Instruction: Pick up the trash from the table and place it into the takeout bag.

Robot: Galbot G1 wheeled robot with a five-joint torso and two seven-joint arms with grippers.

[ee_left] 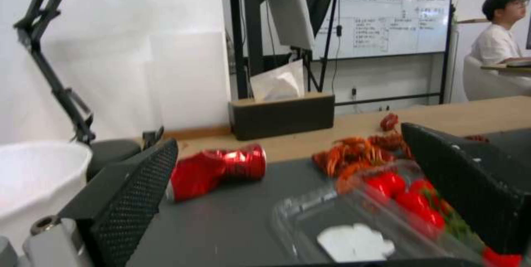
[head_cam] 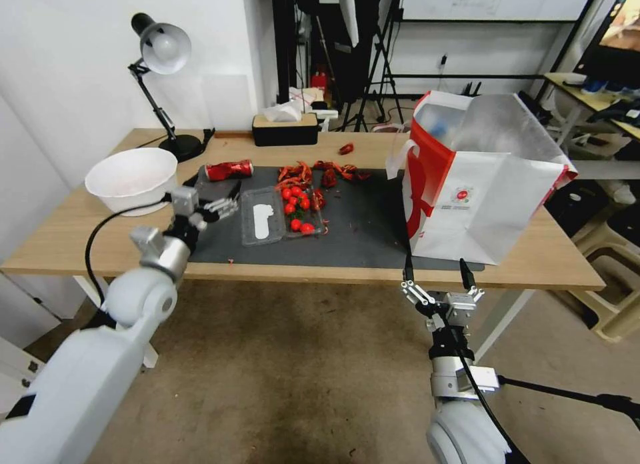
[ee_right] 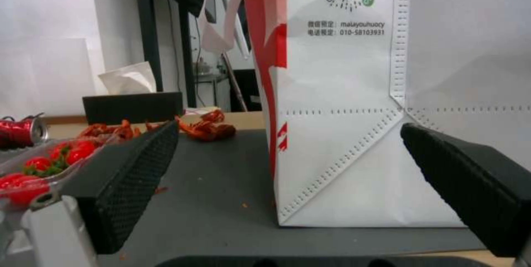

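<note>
One crushed red can [head_cam: 229, 170], one takeout bag [head_cam: 481, 191], two spread claws

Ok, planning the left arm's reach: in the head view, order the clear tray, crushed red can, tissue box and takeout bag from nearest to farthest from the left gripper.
From the left gripper:
1. Clear tray, just beside it on the mat.
2. Crushed red can, just behind it.
3. Tissue box, at the table's back edge.
4. Takeout bag, on the far right.

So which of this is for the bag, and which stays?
Job: crushed red can, clear tray of tomatoes, red shell scraps, white bowl, takeout bag.
Lying about: desk lamp, tissue box.
</note>
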